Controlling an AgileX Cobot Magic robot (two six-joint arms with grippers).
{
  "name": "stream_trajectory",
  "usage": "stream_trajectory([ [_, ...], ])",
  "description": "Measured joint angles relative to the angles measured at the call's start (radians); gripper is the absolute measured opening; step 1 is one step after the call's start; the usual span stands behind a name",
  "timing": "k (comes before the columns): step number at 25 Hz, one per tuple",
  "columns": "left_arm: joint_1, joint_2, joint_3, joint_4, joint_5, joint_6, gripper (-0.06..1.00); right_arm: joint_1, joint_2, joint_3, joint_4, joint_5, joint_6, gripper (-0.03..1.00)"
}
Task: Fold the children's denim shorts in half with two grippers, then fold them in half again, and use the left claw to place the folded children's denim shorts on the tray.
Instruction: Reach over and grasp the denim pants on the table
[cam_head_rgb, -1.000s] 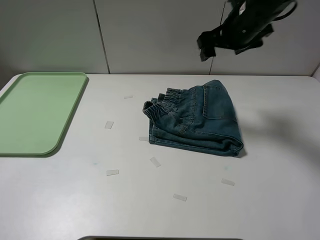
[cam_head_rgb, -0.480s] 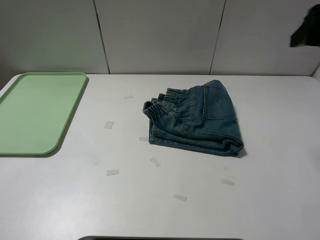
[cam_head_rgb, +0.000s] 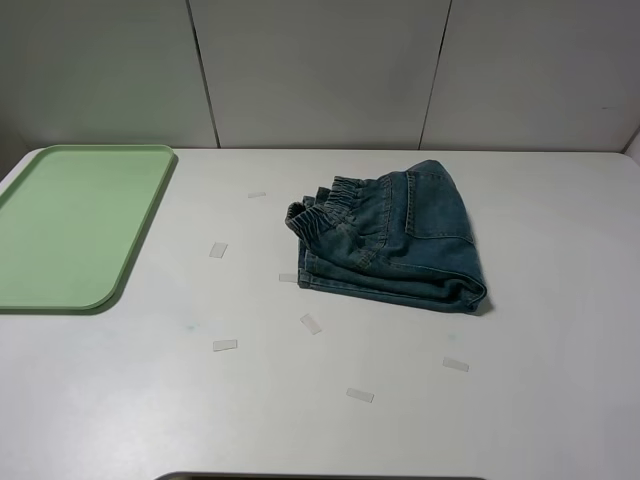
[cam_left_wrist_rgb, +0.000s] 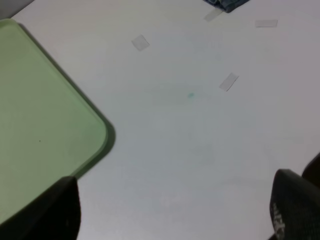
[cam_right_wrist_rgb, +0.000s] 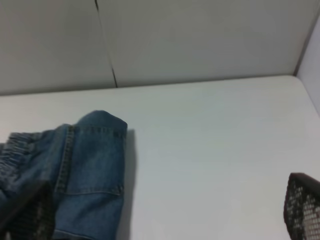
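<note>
now, for the carry: the left pincer (cam_left_wrist_rgb: 175, 212) should probably bite through every layer at the waistband edge, so the fold holds. shorts (cam_head_rgb: 390, 245) lie folded mid-table (cam_head_rgb: 500, 400), well apart from that pincer near the tray (cam_head_rgb: 60, 225) corner. both it and the right pincer (cam_right_wrist_rgb: 167, 215) gape, empty.

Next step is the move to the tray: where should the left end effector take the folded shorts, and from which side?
Probably the layered edge below the waistband, facing the tray. The children's denim shorts stack their layers there, so the left end effector, coming low from the tray side, could pinch them together.
</note>
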Motion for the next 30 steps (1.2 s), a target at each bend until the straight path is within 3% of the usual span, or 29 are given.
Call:
stream_trajectory([
  [16, 0.0, 0.0, 0.0, 0.0, 0.0, 0.0, 0.76, 0.0, -0.329, 0.009, 0.078, 0.104, -0.011, 0.69],
  [30, 0.0, 0.0, 0.0, 0.0, 0.001, 0.0, 0.76, 0.0, -0.543, 0.231, 0.078, 0.109, -0.077, 0.69],
])
